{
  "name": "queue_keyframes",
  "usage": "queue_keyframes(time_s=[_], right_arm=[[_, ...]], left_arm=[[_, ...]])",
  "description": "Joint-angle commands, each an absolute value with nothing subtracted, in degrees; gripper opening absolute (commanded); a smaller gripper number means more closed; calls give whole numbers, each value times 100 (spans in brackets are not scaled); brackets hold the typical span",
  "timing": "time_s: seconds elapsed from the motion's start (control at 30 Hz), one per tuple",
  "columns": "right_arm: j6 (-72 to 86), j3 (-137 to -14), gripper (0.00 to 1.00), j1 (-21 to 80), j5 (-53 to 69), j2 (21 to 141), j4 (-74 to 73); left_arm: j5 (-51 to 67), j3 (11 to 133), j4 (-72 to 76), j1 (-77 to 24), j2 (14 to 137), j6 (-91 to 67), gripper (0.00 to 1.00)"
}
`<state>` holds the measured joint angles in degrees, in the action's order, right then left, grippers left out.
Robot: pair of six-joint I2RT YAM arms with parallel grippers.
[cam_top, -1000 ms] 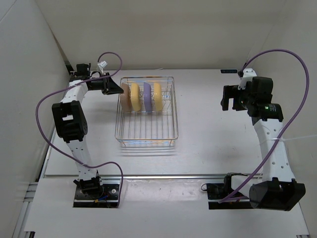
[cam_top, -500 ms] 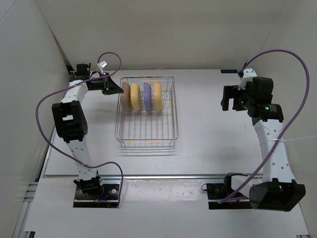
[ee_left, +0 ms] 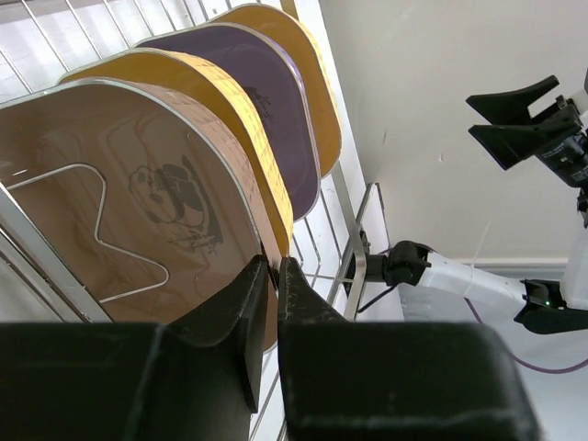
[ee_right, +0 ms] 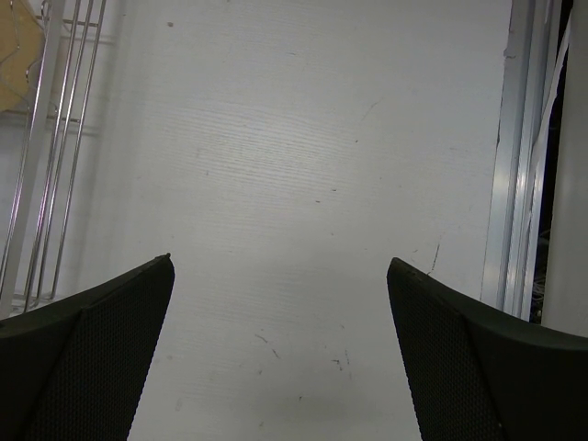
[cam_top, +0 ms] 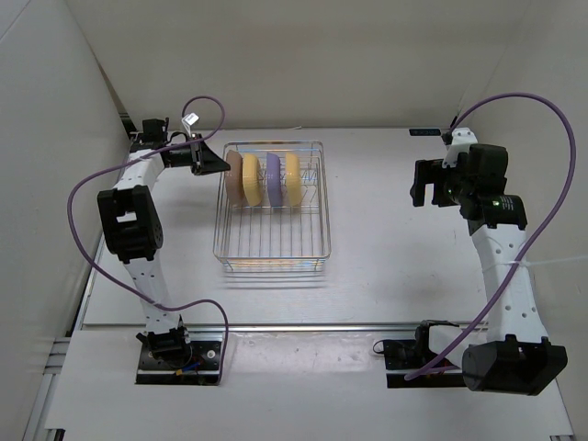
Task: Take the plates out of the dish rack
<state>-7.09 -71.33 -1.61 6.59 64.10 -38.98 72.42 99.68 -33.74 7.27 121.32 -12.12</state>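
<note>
The silver wire dish rack (cam_top: 272, 264) stands left of the table's middle. Four plates stand on edge in its far half: tan-pink (cam_top: 234, 176), yellow (cam_top: 250, 181), purple (cam_top: 273, 179), yellow (cam_top: 292, 179). My left gripper (cam_top: 224, 167) is at the rack's far left side, its jaws closed on the rim of the tan-pink plate (ee_left: 119, 211). In the left wrist view the gripper (ee_left: 272, 262) pinches that rim, with the yellow (ee_left: 220, 101), purple (ee_left: 248, 83) and second yellow plate (ee_left: 303, 55) behind. My right gripper (cam_top: 421, 188) is open and empty, held over the table far right of the rack.
The rack's wire side (ee_right: 55, 138) shows at the left of the right wrist view, with white table between the open gripper (ee_right: 280, 262). The left wall is close behind the left arm. A metal rail (ee_right: 514, 184) runs along the table's edge.
My left gripper has shifted slightly toward the far side at the tan-pink plate's rim. The plates still stand in the rack. The right arm has hardly moved.
</note>
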Motion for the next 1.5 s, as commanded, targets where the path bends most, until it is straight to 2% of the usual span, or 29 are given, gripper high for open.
queue_keyframes(time_s=[0.0,1.47], right_arm=[[-791,-7084,100,-176,677,6284,-3779],[-844,-7031,100,-176,782,6337,-3779]], left_arm=[[7787,9923,-3067,703,12050,-1248,11],[8297,9712,-2417,967,11708,-2426,11]])
